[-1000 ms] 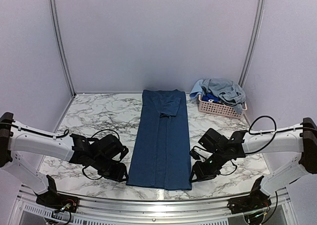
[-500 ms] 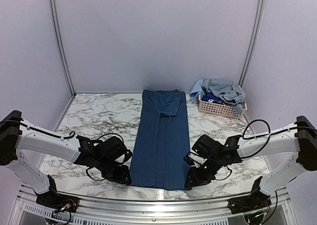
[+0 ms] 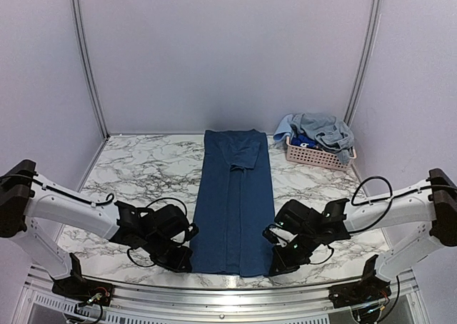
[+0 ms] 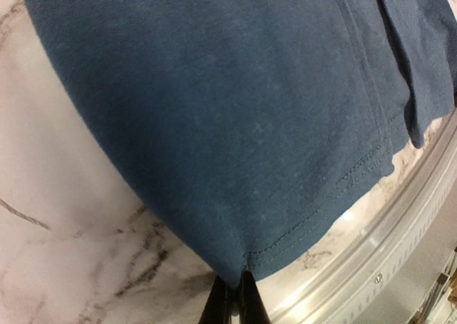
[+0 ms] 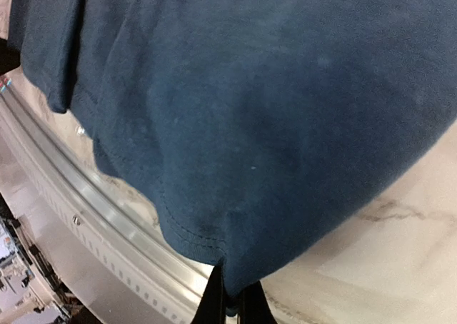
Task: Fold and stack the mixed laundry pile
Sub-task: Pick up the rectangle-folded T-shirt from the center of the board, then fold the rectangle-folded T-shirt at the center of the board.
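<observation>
A dark navy shirt (image 3: 234, 195), folded into a long narrow strip, lies down the middle of the marble table. My left gripper (image 3: 183, 265) is shut on its near left hem corner; the hem (image 4: 300, 231) bunches between the pinched fingers in the left wrist view. My right gripper (image 3: 274, 268) is shut on the near right hem corner (image 5: 214, 231). The rest of the laundry pile (image 3: 318, 131), light-blue denim, grey-blue and bright-blue pieces, is heaped in the pink perforated basket (image 3: 318, 156) at the back right.
The metal rail of the table's near edge (image 3: 228, 285) runs just below both grippers and shows in both wrist views (image 4: 400, 231) (image 5: 93, 217). Booth walls stand on three sides. Bare marble (image 3: 136, 167) lies to the left of the shirt.
Both grippers have moved toward the near edge and slightly inward, drawing the shirt's near hem with them; the near end of the strip looks narrower now.
</observation>
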You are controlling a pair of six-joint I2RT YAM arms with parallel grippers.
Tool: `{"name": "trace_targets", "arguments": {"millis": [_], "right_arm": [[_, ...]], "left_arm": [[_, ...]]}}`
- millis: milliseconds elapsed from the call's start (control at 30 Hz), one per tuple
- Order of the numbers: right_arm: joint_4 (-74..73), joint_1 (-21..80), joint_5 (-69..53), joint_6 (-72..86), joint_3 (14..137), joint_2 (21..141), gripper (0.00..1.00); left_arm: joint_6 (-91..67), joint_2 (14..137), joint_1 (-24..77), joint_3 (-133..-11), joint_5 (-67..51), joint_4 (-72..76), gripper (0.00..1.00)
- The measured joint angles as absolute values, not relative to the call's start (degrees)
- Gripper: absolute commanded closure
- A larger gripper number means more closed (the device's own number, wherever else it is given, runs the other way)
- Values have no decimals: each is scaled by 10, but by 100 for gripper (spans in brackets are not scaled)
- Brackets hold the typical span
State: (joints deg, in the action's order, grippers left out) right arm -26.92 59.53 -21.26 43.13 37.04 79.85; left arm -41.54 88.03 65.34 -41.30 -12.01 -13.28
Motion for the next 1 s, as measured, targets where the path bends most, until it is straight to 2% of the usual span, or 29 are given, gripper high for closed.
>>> {"name": "trace_targets", "arguments": {"millis": [200, 367, 600, 1000], "right_arm": [[-295, 654, -213, 446, 382, 751, 100], [-320, 636, -197, 439, 432, 747, 100], [-335, 543, -170, 396, 497, 764, 100], [-343, 385, -149, 279, 626, 898, 100]], "left_arm": [[-411, 830, 695, -418, -124, -173, 100], [-395, 803, 670, -459, -128, -194, 100], [-354, 832, 592, -529, -130, -205, 100], [-277, 978, 455, -693, -125, -222, 100]]}}
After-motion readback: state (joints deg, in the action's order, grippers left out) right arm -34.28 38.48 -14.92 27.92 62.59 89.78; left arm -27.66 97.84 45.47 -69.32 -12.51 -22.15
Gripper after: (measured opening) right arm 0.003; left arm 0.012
